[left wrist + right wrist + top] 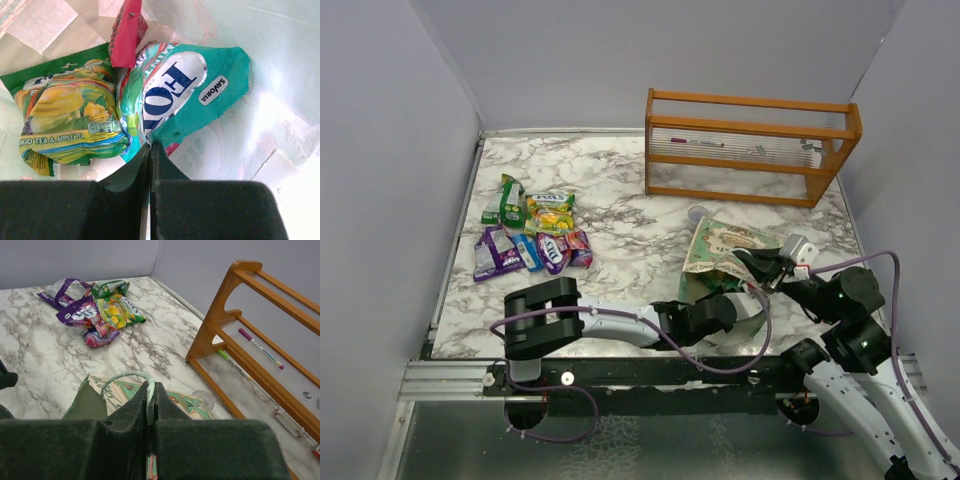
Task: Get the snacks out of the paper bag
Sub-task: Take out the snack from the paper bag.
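The paper bag (720, 245) lies on the marble table right of centre, its mouth towards the arms. My left gripper (732, 300) reaches into that mouth. In the left wrist view it (150, 145) is shut on the lower edge of a teal snack packet (190, 90). Beside that packet inside the bag lie a green-yellow tea packet (70, 120) and a red packet (127, 32). My right gripper (760, 268) is shut on the bag's pale green cord handle (125, 376) and holds it up; its jaws (151, 390) pinch the cord. Several snacks (535, 235) lie piled at the left.
An orange wooden rack (750, 150) with pens stands at the back right and shows in the right wrist view (260, 340). A small clear cup (698, 213) sits just behind the bag. The snack pile also shows in the right wrist view (95, 310). Grey walls enclose the table.
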You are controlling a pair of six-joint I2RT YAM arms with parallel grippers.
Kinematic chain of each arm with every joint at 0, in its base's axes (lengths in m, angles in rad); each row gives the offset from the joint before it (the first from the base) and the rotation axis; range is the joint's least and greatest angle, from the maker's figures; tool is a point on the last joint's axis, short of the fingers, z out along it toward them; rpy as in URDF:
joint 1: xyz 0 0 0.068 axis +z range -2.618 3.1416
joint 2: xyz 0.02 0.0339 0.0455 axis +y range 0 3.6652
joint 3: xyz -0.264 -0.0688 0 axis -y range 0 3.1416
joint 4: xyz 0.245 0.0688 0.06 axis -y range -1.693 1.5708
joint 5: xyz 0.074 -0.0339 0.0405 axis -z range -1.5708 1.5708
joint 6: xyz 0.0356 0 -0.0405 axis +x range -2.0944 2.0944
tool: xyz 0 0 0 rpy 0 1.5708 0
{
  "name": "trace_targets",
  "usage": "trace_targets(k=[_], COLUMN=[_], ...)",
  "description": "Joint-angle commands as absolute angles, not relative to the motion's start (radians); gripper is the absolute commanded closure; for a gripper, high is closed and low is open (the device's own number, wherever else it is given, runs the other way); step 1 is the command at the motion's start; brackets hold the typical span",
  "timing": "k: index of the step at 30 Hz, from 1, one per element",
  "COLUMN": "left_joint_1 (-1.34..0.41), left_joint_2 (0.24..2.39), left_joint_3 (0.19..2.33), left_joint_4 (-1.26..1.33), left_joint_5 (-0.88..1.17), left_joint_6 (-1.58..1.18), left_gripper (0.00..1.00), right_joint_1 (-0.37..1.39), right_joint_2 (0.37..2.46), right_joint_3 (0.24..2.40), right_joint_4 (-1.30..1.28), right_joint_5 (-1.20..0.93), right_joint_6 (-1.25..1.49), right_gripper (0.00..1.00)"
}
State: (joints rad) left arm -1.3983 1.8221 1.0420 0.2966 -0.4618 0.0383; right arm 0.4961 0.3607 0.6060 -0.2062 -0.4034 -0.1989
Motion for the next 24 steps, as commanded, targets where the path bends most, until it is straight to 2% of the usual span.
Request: trace_targets(k=[1,10,24], left_joint_1=[-1.422,-1.443,-1.467], left_joint_2=[1.734,1.633,1.520], left_joint_3=[1.026,0.935,0.947], left_joint_4=[0.286,0.304,0.227], left_joint_5=[-0.466,-0.509,-0.495], left_joint_6=[-0.006,-0.029,-0.057], left_gripper=[1.00,1.00,1.00], right_joint_1=[0.497,0.497,0.497], right_joint_2=[0.344,0.336,0.333], right_joint_3=[0.591,0.592,0.589], right_joint_4=[-0.177,-0.182,-0.182], right_joint_5=[-0.352,-0.308,-0.313], right_joint_6=[-0.199,-0.201,-0.206], right_gripper=[0.98,0.98,0.98])
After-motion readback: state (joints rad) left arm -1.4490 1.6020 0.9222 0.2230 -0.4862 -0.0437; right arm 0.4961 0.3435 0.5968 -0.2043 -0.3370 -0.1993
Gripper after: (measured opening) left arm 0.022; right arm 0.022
